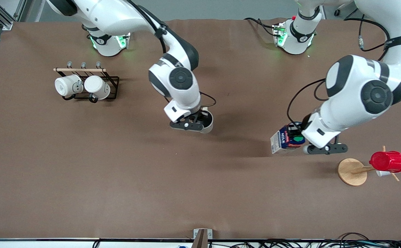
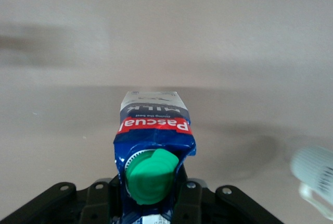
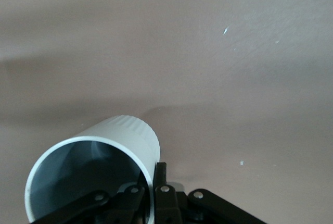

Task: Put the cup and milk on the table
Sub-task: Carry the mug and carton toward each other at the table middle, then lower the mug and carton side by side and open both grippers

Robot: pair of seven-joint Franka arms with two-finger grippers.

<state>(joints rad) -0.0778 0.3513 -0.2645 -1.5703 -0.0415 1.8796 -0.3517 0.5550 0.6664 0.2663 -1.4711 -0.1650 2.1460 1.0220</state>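
Front view: toward the right arm's end of the brown table [image 1: 83, 165], a black wire rack [image 1: 112, 86] holds two white mugs [image 1: 81, 86] lying on their sides under a wooden bar. Near the middle of the table, the right gripper [image 1: 195, 124] is clamped on the rim of the cup [image 1: 207, 122], a cream-white mug, holding it well above the brown surface. In the right wrist view, one finger [image 3: 160, 182] presses the outside of the cup's [image 3: 96, 172] wall, and its grey inside faces the camera. Toward the left arm's end, the left gripper [image 1: 298, 137] is closed on the top of the milk [image 1: 285, 139], a dark blue and white carton carried tilted over the table. The left wrist view shows the milk's [image 2: 153, 146] green cap, red band and folded top pinched between the jaws. Nearest that end stands a wooden stand [image 1: 352, 171] with a round base, with a red cup [image 1: 388, 161] on one peg.
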